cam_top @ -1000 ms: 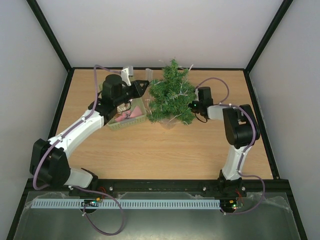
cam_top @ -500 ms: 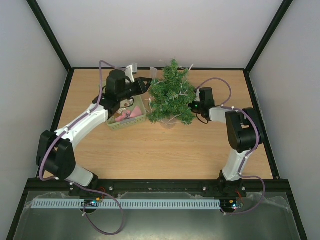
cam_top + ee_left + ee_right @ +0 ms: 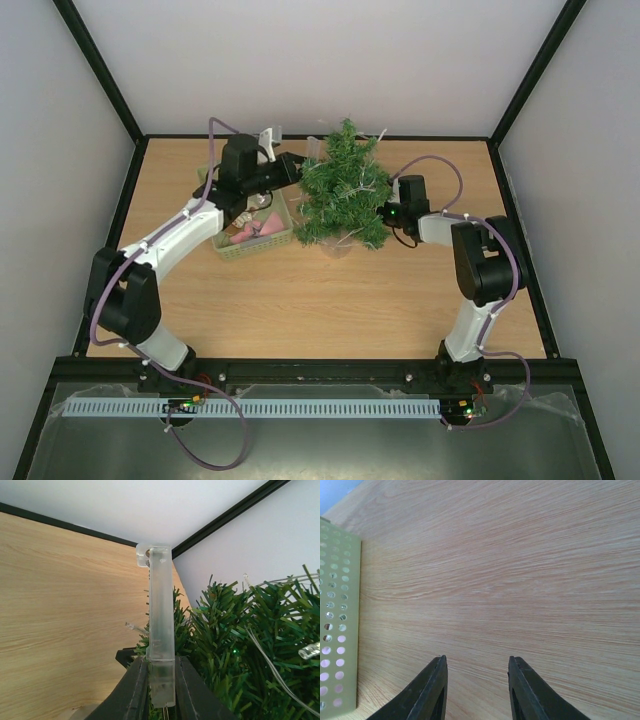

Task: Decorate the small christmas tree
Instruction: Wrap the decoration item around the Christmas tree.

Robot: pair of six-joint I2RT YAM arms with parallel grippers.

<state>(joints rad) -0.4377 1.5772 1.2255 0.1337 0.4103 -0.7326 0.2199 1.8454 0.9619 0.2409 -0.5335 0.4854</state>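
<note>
The small christmas tree (image 3: pixel 343 190) stands at the table's back middle, with thin light wires and clear bulbs (image 3: pixel 309 651) in its branches. My left gripper (image 3: pixel 296 168) is at the tree's upper left edge. In the left wrist view the left gripper (image 3: pixel 161 680) is shut on a long translucent plastic box (image 3: pixel 161 615), held against the green needles (image 3: pixel 235 645). My right gripper (image 3: pixel 385 213) sits at the tree's right side, its fingers hidden by branches. In the right wrist view the right gripper (image 3: pixel 477 667) is open and empty over bare wood.
A pale green perforated basket (image 3: pixel 262 241) with pink and white items stands just left of the tree, under my left arm; its wall shows in the right wrist view (image 3: pixel 337 620). Black frame rails and white walls border the table.
My left gripper has moved right and back with the translucent box, up to the tree's branches. My right gripper stayed almost still at the tree's right side.
</note>
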